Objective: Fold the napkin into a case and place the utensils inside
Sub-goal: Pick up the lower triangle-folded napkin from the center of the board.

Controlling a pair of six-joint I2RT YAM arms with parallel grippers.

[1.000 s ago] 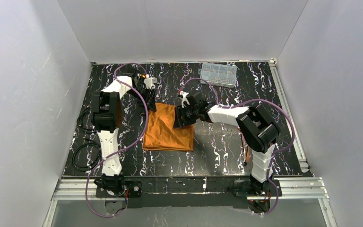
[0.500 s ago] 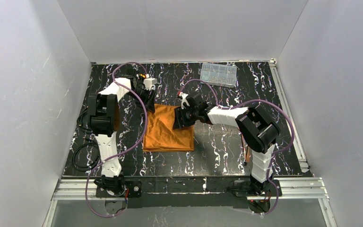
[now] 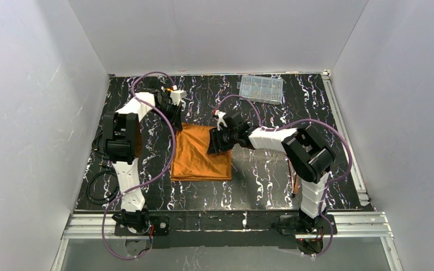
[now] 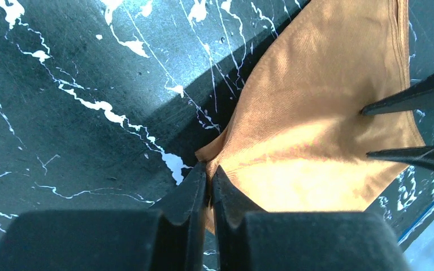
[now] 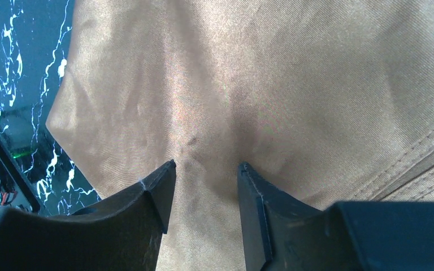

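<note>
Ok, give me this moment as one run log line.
step: fold napkin | left jaws: shut on far-left corner | right jaws: open over far-right corner

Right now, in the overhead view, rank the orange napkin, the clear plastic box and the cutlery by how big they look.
Largest: the napkin
Then: the plastic box
Smallest: the cutlery, only thin slivers showing

rust-orange napkin (image 3: 200, 161), folded flat, far-left corner pinched up, copper utensils (image 3: 296, 182) well apart rightward
</note>
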